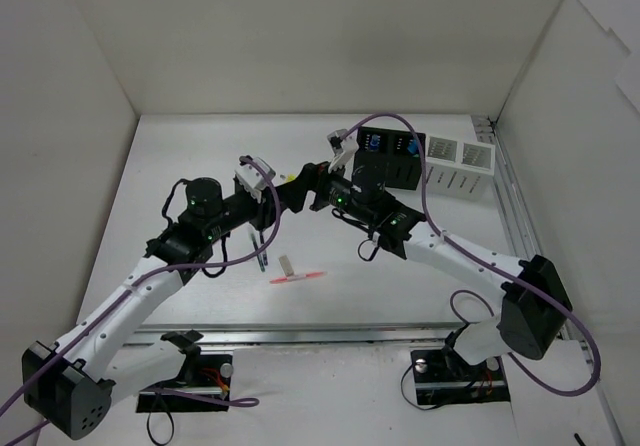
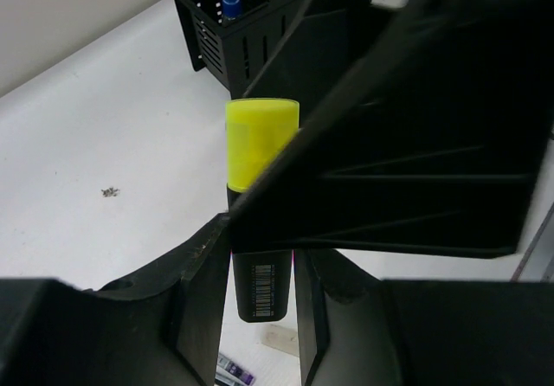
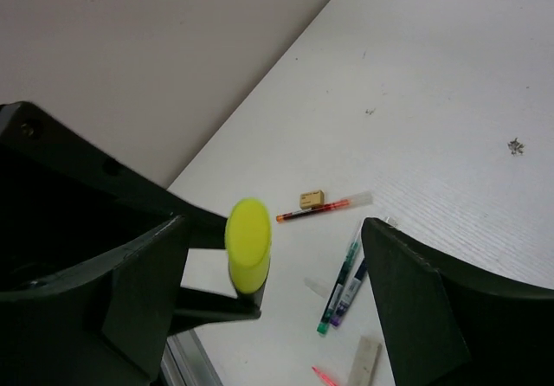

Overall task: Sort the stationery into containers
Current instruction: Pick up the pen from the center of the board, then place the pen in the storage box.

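Yellow-capped highlighter (image 2: 261,144) is clamped by its dark barrel in the left gripper (image 2: 260,286), raised above the surface (image 2: 104,144). The right gripper (image 3: 277,265) has its jaws spread wide on either side of the yellow cap, clear of it. The black box (image 2: 221,35) stands just beyond.

A white worktop (image 1: 200,156) is enclosed by plain white walls (image 1: 300,36); small dark specks (image 3: 517,146) are seen at the frame's right edge.
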